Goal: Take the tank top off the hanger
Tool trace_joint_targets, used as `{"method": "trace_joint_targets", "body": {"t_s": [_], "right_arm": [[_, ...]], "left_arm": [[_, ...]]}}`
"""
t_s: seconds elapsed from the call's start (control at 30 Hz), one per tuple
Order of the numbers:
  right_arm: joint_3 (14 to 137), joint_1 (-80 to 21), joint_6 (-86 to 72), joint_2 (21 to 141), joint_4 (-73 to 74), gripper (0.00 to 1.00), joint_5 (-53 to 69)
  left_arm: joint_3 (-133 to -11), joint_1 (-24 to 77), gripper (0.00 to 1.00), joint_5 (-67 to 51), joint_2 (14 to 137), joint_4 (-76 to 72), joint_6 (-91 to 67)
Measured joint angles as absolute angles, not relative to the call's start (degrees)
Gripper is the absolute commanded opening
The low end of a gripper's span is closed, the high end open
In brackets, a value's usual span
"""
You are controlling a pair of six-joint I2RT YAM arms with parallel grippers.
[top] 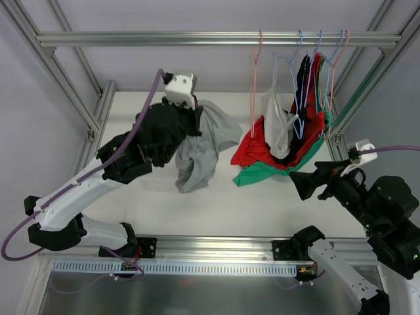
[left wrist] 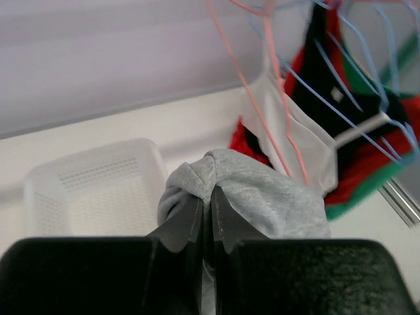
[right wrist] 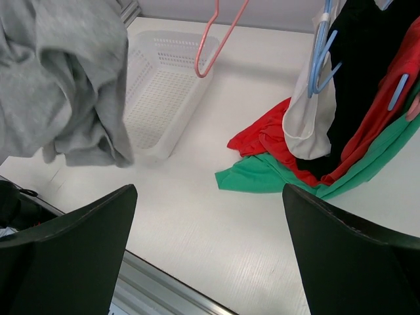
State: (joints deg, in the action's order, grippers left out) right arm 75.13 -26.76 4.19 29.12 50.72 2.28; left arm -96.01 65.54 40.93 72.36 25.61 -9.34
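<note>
My left gripper [top: 197,121] is shut on a grey tank top [top: 200,147] and holds it in the air, off any hanger; the cloth bunches around the jaws in the left wrist view [left wrist: 262,193]. It also shows at the upper left of the right wrist view [right wrist: 59,79]. A bare pink hanger [top: 254,79] hangs on the rail [top: 216,38], with no garment on it. My right gripper [top: 303,184] is open and empty, low at the right, pointing toward the hanging clothes.
Several blue and pink hangers [top: 315,72] on the rail carry white [top: 277,128], black, red [top: 259,151] and green [top: 262,172] tops, which trail onto the table. A white plastic basket [left wrist: 92,190] stands under my left arm, also in the right wrist view [right wrist: 167,85].
</note>
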Motion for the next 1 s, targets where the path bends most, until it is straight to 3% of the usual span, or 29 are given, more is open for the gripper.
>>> {"method": "trace_joint_targets", "body": {"t_s": [0.23,0.5,0.73,1.0], "right_arm": [[75.1,-26.8,4.1,30.8,49.3,0.99,2.7],[75.8,-26.8,4.2,33.3,48.7,1.0,2.2],[79.6,-26.8,4.2,42.8,47.6,0.99,0.1],[79.7,-26.8,4.2,47.8,45.6,0.99,0.8]], "left_arm": [[-105.7,48.3,0.0,37.3,78.1,29.9,-7.2],[-102.6,35.4,0.0,27.2,80.8,31.2,-10.5],[-96.4,29.6,0.0,22.7,85.9,31.9,-16.0],[-94.4,30.1,0.0,19.5,85.4,33.3,-17.6]]}}
